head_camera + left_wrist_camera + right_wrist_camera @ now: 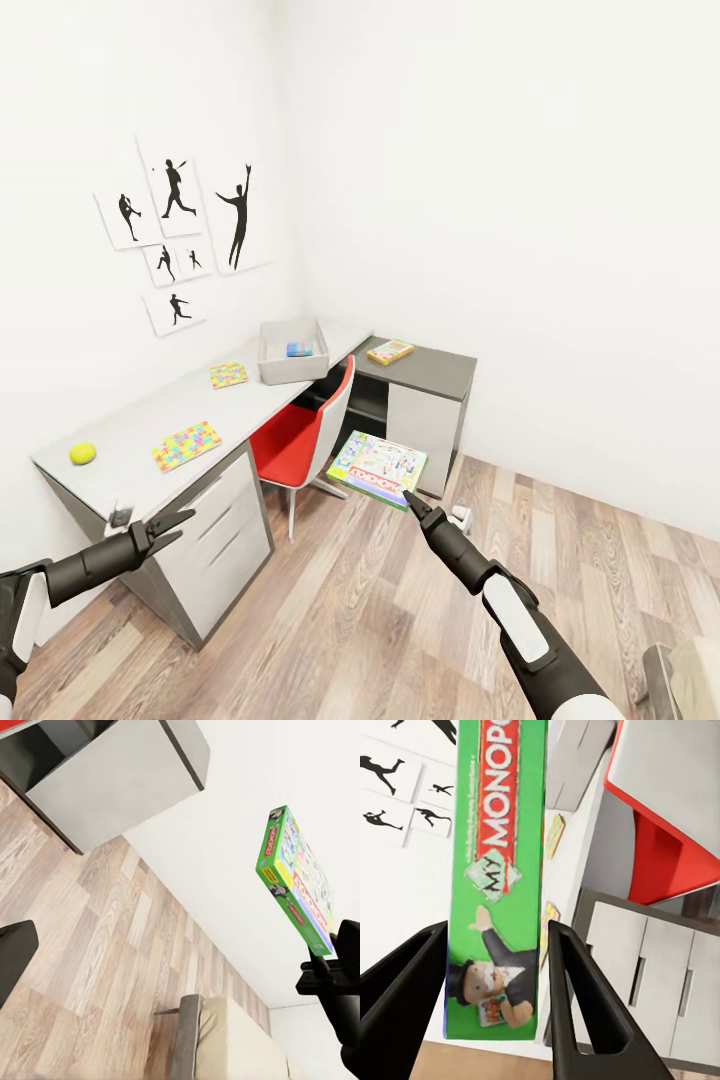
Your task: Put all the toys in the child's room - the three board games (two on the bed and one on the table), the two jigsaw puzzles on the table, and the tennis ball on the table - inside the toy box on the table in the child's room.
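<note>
Right wrist view first, closest thing: right gripper (495, 975) clamped on the end edge of the board game (499, 870), green Monopoly box, one finger on each face. Thin grip at one end only, so best carried slow and level-ish, no quick wrist rolls or could pivot out.

Head view: same box (378, 468) held out over the floor in front of the red chair (300, 440), not over the table (140, 420) yet. Left gripper (168, 525) low by the desk's near corner, jaws spread, nothing in them. Should stay clear of the swing path.

Farther out on the table: ball (83, 453) near the close end, one puzzle (187, 445) next, second puzzle (229, 375) beyond, then the toy box (293, 352) by the corner with something small and blue inside. Another board game (390, 351) lying on the dark cabinet top (430, 372).

Plan-wise: roll closer, lift above the chair back and tray rim, lower flat into the toy box, then release.

Left wrist view adds the box (296, 877) side-on, showing how far it sticks out past the fingers, plus a bit of bed (225, 1042) not clear from the head.
</note>
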Robot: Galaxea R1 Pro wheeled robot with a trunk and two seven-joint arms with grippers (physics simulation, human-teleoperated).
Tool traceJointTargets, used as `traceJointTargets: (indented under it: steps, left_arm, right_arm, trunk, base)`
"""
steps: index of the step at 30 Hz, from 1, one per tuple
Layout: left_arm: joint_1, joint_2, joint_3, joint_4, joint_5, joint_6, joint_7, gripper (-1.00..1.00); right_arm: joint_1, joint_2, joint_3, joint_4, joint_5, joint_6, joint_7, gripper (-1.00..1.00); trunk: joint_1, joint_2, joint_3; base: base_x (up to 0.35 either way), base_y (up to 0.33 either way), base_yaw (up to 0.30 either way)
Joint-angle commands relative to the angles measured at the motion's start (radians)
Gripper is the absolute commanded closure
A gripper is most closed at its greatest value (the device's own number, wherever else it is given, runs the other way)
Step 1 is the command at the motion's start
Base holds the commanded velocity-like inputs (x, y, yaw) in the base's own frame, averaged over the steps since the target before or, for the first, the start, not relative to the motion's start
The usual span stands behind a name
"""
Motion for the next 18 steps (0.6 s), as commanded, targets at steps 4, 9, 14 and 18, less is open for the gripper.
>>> traceJointTargets:
  steps: [4,9,14,18]
  left_arm:
    - [-0.002,0.006,0.002,0.000,0.001,0.020,-0.001,-1.00]
    - [-0.002,0.020,0.005,-0.003,0.000,0.043,-0.001,-1.00]
    - [-0.002,0.040,0.005,-0.004,0.001,0.050,-0.001,-1.00]
    - [-0.002,0.043,0.006,-0.005,0.002,0.051,-0.001,-1.00]
  right_arm:
    - [-0.001,0.000,-0.001,-0.001,-0.010,0.007,0.000,1.00]
    - [-0.001,0.000,0.001,-0.003,-0.010,0.007,0.001,1.00]
    - [-0.001,0.000,0.001,-0.003,-0.010,0.007,0.001,1.00]
    - [-0.001,0.000,0.001,-0.003,-0.010,0.007,0.001,1.00]
  trunk:
    - [0.001,-0.002,-0.002]
    - [0.001,-0.002,-0.002]
    - [0.001,-0.002,-0.002]
    - [0.001,-0.002,-0.002]
  base:
    - [0.000,0.000,0.000]
    - [0.000,0.000,0.000]
    - [0.000,0.000,0.000]
    - [0.000,0.000,0.000]
